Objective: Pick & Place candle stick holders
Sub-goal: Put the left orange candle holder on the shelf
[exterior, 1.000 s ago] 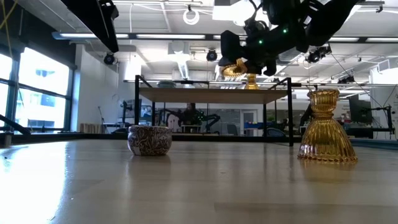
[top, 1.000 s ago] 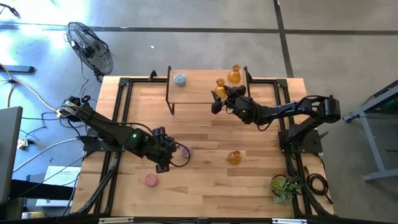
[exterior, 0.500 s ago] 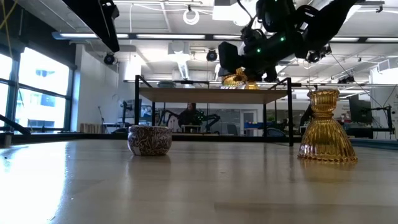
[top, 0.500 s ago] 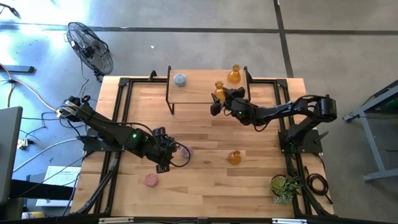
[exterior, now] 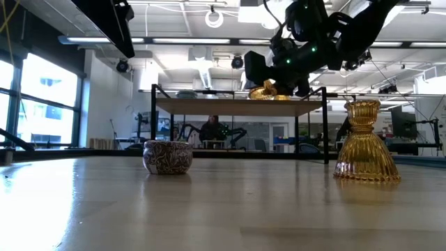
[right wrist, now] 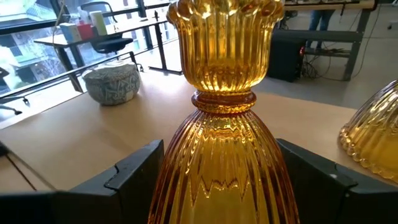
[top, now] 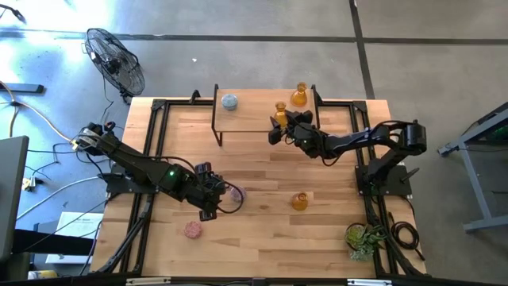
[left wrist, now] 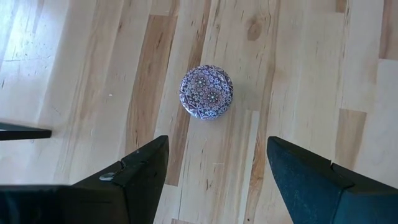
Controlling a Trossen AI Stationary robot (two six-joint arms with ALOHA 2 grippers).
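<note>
My right gripper (top: 281, 121) is shut on an amber flask-shaped holder (top: 279, 110) just over the raised shelf (top: 254, 111) at the table's far side. A second amber holder (top: 299, 94) and the pale blue holder (top: 229, 101) stand on that shelf. A third amber holder (top: 299, 202) stands on the table. My left gripper (top: 211, 196) is open, and a pink holder (left wrist: 206, 91) stands on the table just beyond its fingertips. The other pink holder (top: 192, 230) stands nearer the front edge. My right gripper pinches the amber holder's flared lower body (right wrist: 180, 177) between its two fingers, one on each side. The fingers come roughly level from the table's right side. The holder's neck (right wrist: 224, 102) is up and its base is just above the shelf top; whether they touch, I cannot tell.
The shelf's black frame legs (top: 217, 127) stand on the table's far half. A green plant (top: 363, 237) sits at the front right corner. A fan (top: 115, 59) stands on the floor beyond the far left corner.
My right gripper has gone down toward the shelf top and slightly toward the table's left edge, carrying the amber holder with it. The left arm has kept still.
</note>
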